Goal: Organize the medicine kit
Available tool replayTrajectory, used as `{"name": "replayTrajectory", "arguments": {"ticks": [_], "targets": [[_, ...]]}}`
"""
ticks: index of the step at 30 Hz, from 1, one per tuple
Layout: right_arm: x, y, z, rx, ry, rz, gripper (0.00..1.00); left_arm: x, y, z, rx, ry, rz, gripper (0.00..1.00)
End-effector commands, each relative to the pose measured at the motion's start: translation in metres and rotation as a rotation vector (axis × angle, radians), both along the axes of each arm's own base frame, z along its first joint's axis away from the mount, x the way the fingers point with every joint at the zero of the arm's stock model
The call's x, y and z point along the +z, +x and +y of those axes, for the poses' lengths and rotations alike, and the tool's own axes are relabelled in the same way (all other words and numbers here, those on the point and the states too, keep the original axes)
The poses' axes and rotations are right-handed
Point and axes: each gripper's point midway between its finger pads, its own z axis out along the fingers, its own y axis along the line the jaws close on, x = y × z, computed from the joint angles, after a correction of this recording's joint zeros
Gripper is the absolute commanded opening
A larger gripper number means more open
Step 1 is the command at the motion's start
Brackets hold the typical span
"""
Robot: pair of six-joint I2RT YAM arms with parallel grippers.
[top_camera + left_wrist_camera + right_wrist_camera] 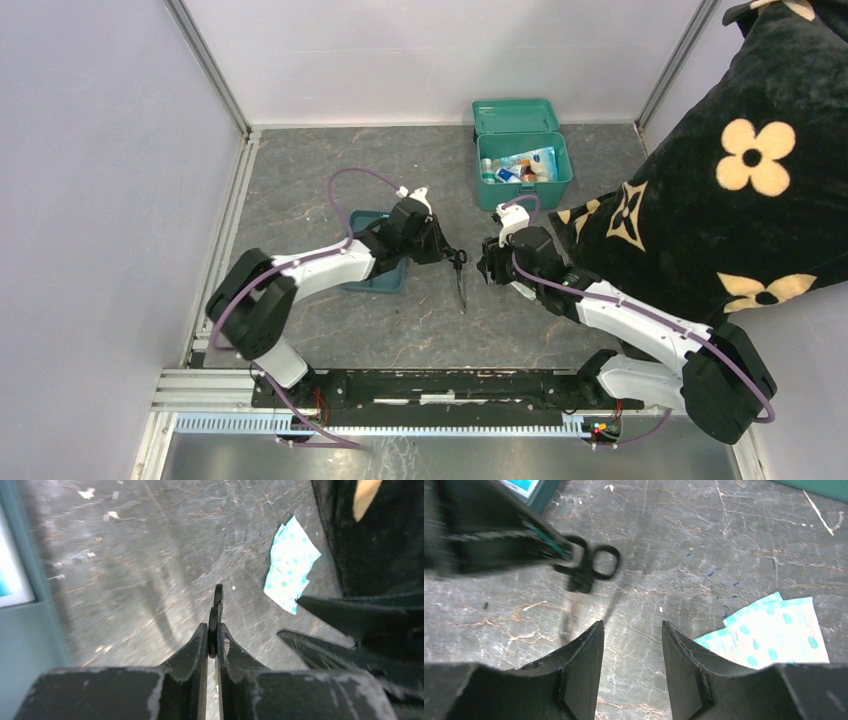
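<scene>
- The right gripper (631, 642), nearest its arm's base, has its two black fingers (591, 647) spread with nothing between them, low above the grey marbled table (300, 180).
- Just beside it, the left gripper (214, 632) is pressed together on the handle loop of a pair of black-handled metal scissors (218, 597), the blades hanging towards the table.
- A flat white paper plaster packet with teal dots (774, 635) lies on the table by the right fingers.
- A shallow teal plastic divided tray (385, 283) sits partly under the left arm.
- Towards the far edge of the table, well apart from both grippers, stands the medicine kit (525, 195): a teal-green rectangular plastic box with rounded corners, its hinged lid (515, 115) thrown back. Inside are a blue-and-white packet and a few small items too small to name.
- The kit looks stiff and fairly light, with smooth walls likely to slip under a pinch or slide if pushed. The rim of a side wall, or the lid's free edge for closing, seems the surest hold.
</scene>
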Motion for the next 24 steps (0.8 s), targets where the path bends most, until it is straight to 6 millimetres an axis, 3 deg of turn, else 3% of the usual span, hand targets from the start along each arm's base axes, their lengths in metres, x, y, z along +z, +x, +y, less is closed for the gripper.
{"name": "replayTrajectory", "arguments": {"ticks": [1, 7, 10, 14, 18, 24], "targets": [[0.022, 0.010, -0.003, -0.018, 0.003, -0.057, 0.52, 0.047, 0.005, 0.050, 0.041, 0.195, -0.125, 0.02], [0.017, 0.006, -0.001, 0.006, 0.021, -0.045, 0.53, 0.079, 0.007, 0.130, 0.141, 0.400, -0.148, 0.02], [0.013, 0.005, 0.002, 0.027, 0.021, -0.030, 0.54, 0.081, 0.022, 0.186, 0.238, 0.511, -0.155, 0.02], [0.011, 0.002, 0.008, 0.057, 0.028, -0.013, 0.54, 0.074, 0.037, 0.238, 0.300, 0.584, -0.125, 0.02], [0.005, 0.000, 0.007, 0.070, 0.013, 0.001, 0.54, 0.060, 0.048, 0.245, 0.254, 0.618, -0.115, 0.02], [0.003, -0.001, 0.006, 0.079, -0.007, 0.003, 0.55, 0.049, 0.066, 0.223, 0.129, 0.520, -0.117, 0.02]]}}
